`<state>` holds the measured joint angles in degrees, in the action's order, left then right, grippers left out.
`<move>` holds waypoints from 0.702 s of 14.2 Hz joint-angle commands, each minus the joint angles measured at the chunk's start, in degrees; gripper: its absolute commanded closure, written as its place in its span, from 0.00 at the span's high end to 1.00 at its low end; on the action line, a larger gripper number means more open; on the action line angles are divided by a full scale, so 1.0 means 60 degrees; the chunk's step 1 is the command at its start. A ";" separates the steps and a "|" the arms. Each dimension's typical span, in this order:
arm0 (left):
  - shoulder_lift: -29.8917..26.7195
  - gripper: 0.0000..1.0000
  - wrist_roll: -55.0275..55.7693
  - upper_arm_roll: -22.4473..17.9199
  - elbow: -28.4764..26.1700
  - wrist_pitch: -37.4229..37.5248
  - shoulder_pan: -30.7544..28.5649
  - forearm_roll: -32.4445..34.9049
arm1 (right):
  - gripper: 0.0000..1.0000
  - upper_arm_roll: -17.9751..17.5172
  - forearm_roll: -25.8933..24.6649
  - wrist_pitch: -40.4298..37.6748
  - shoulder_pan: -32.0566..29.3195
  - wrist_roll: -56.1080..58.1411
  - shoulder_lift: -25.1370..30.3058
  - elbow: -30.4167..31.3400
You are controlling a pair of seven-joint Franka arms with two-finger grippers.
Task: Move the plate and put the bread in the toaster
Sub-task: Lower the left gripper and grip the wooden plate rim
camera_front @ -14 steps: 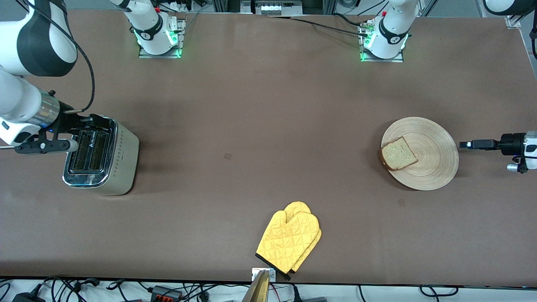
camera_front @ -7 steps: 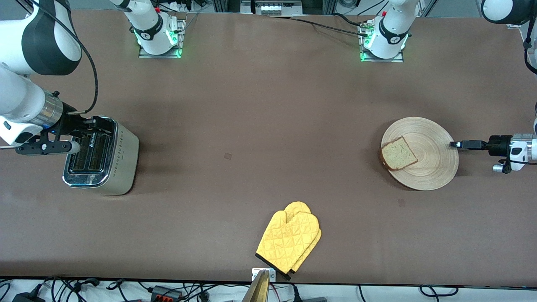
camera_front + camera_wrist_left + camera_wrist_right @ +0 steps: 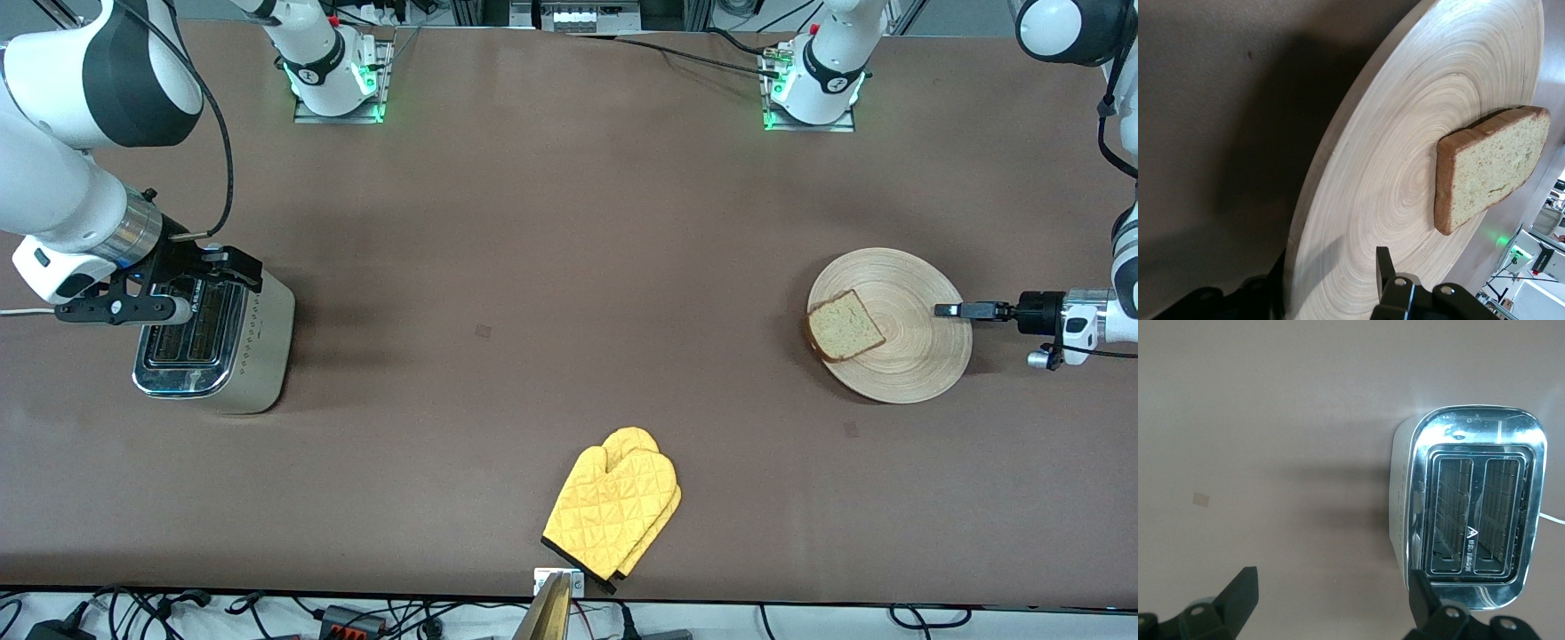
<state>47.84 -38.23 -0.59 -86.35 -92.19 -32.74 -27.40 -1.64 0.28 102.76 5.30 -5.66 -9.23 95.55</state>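
Observation:
The wooden plate (image 3: 916,360) lies toward the left arm's end of the table, and the bread (image 3: 845,325) rests on its part that faces the middle. My left gripper (image 3: 944,310) is at the plate's rim (image 3: 1305,220), open, with one finger above the wood and one below. The bread (image 3: 1491,167) lies flat in the left wrist view. The toaster (image 3: 213,342) stands at the right arm's end with both slots bare. My right gripper (image 3: 200,289) hangs open over the toaster's (image 3: 1471,520) edge, holding nothing.
A yellow oven mitt (image 3: 613,511) lies near the table's front edge, at mid-table. A white cord (image 3: 18,312) runs off from the toaster toward the table's end. Broad bare brown tabletop separates toaster and plate.
My left gripper has slid in toward the plate, its fingers now straddling the rim, and the jaws have narrowed. My right arm has shifted slightly over the toaster toward mid-table.

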 commanded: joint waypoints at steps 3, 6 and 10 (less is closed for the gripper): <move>-0.0004 0.36 0.0277 0.0098 0.0109 0.0686 -0.0124 -0.0514 | 1.00 0.0025 0.0056 -0.0148 0.0069 -0.0141 0.0190 0.0187; -0.0019 0.09 0.0162 0.0098 0.0138 0.0789 -0.0154 -0.0618 | 1.00 0.0025 0.0056 -0.0135 0.0201 -0.0097 0.0117 0.0071; -0.0033 0.01 -0.0014 0.0302 0.0196 0.1549 -0.0125 -0.1451 | 1.00 0.0025 0.0013 -0.0150 0.0216 -0.0053 0.0073 0.0056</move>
<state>47.68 -37.90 -0.34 -85.57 -84.88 -33.36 -33.37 -1.70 0.28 102.13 6.24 -5.68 -9.25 95.57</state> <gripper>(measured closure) 0.894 0.000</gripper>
